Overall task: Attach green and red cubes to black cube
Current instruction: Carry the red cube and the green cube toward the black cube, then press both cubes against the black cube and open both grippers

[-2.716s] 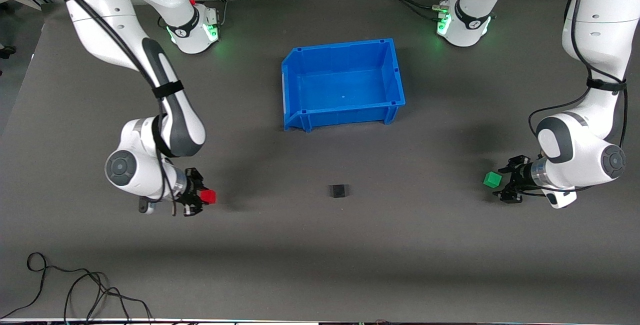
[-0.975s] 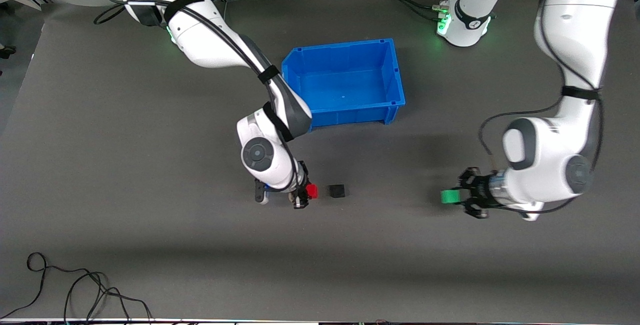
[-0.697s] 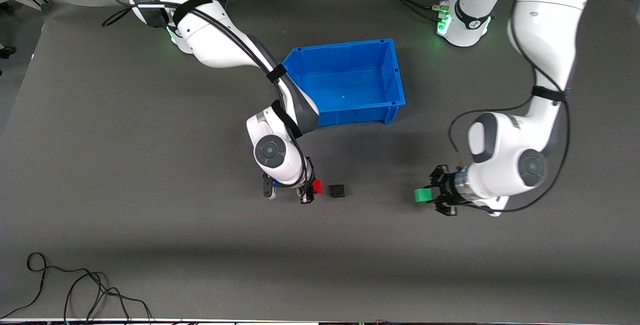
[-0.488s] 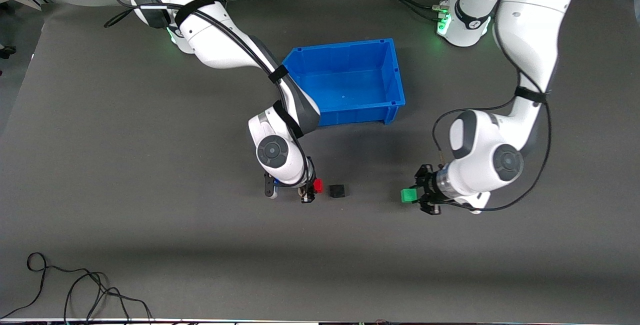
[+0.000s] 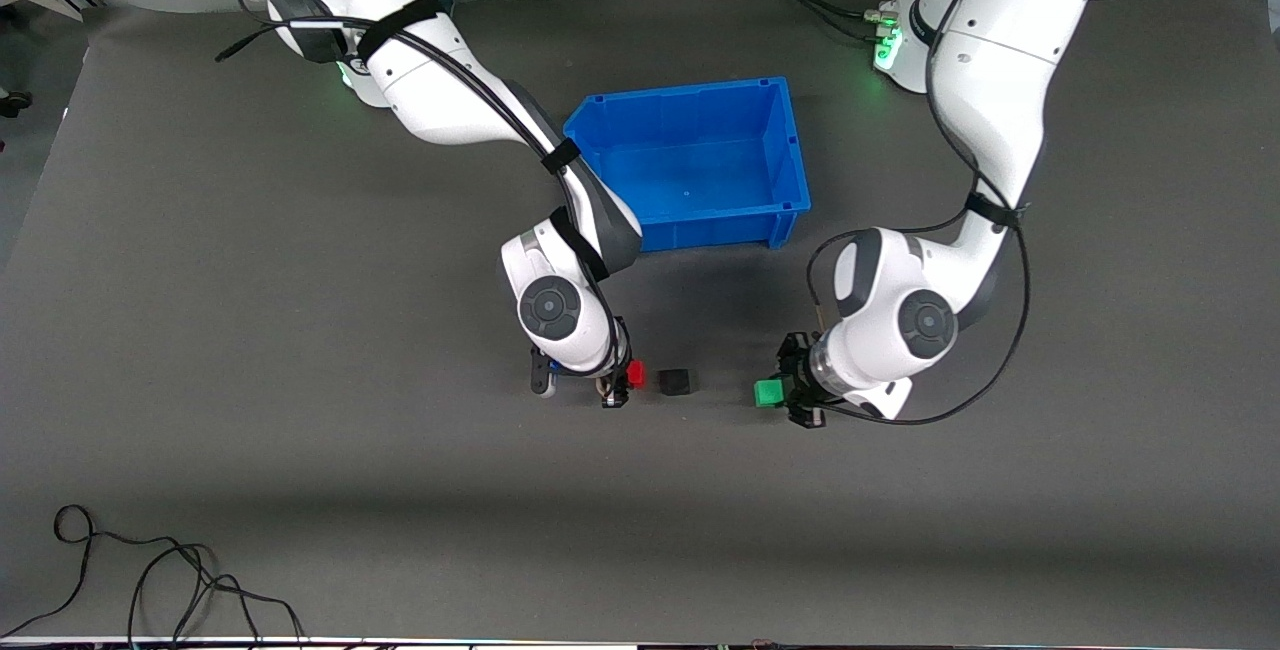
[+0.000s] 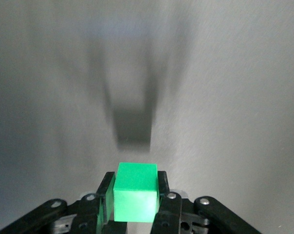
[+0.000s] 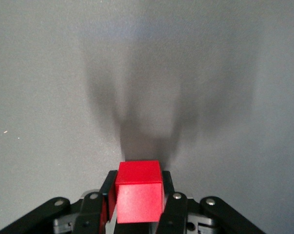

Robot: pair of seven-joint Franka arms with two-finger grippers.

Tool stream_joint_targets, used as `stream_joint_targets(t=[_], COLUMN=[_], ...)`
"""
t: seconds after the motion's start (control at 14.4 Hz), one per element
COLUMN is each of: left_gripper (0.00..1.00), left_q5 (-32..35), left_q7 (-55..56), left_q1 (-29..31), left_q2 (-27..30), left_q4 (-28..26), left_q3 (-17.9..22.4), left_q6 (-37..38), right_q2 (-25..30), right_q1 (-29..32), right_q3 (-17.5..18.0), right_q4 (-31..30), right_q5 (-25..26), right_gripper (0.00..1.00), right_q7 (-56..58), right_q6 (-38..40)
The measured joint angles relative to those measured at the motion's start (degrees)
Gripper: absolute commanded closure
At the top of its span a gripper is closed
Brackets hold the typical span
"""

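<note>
Black cube (image 5: pixel 676 382) sits on the grey mat (image 5: pixel 300 330) in the front view, nearer to the camera than the blue bin (image 5: pixel 690 165). The right gripper (image 5: pixel 624 376) is low over the mat just beside it, toward the right arm's end of the table, clamped on the red cube (image 5: pixel 636 373); a narrow strip of mat shows between red and black. The left gripper (image 5: pixel 783 392) is low over the mat toward the left arm's end, clamped on the green cube (image 5: pixel 768 392), which is near the black cube but clearly apart from it, with a wider gap than on the red side.

Seen from the left wrist, the green cube (image 6: pixel 135 192) is pinched between the two black fingers (image 6: pixel 162 184) of the left gripper (image 6: pixel 135 195), its shadow falling on bare mat ahead.

Seen from the right wrist, the red cube (image 7: pixel 138 191) is gripped the same way by the right gripper (image 7: pixel 138 195), fingers (image 7: pixel 167 184) pressed on its two sides, bare mat ahead.
</note>
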State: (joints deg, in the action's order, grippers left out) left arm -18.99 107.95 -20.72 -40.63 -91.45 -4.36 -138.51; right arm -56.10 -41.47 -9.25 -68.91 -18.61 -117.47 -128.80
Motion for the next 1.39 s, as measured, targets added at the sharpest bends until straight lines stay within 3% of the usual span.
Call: stream_joint_targets(t=[0.63,0.98,1.04,1.11,1.18,1.25,1.32,1.39], left_gripper=[0.83,0.78,0.69,0.53,0.51,0.5,0.49,0.41], left_q5=[0.0,0.0,0.0,0.1,0.2,0.3,0.3,0.4], left_q7=[9.2,10.6,10.9,11.3,11.5,11.5,11.6,11.6], left_q1=[-6.9,-8.1,-8.2,-8.2,-8.2,-8.3,-8.3,-8.4], left_q2=[-2.9,-3.8,-3.9,-4.0,-4.1,-4.2,-4.3,-4.4], left_q4=[0.5,0.6,0.6,0.7,0.9,1.0,1.3,1.4], left_q3=[0.0,0.1,0.1,0.1,0.1,0.1,0.1,0.1], left_q6=[-6.4,-7.6,-7.7,-7.8,-7.8,-7.8,-7.8,-7.8], right_q2=[-2.0,-3.8,-4.1,-4.2,-4.2,-4.2,-4.2,-4.3], right_q1=[-1.2,-1.2,-1.2,-1.2,-1.2,-1.2,-1.2,-1.2], right_q3=[0.0,-0.3,-0.3,-0.3,-0.3,-0.3,-0.3,-0.3], right_q4=[2.2,4.9,5.4,5.5,5.6,5.6,5.6,5.6], right_q5=[0.4,0.4,0.4,0.5,0.5,0.5,0.5,0.5], right_gripper=[1.0,1.0,1.0,1.0,0.95,0.54,0.24,0.0], right_q7=[-6.4,-7.9,-8.0,-8.0,-8.0,-8.0,-8.0,-8.0], right_q6=[-1.9,-1.9,-1.9,-1.9,-1.9,-1.9,-1.9,-1.9])
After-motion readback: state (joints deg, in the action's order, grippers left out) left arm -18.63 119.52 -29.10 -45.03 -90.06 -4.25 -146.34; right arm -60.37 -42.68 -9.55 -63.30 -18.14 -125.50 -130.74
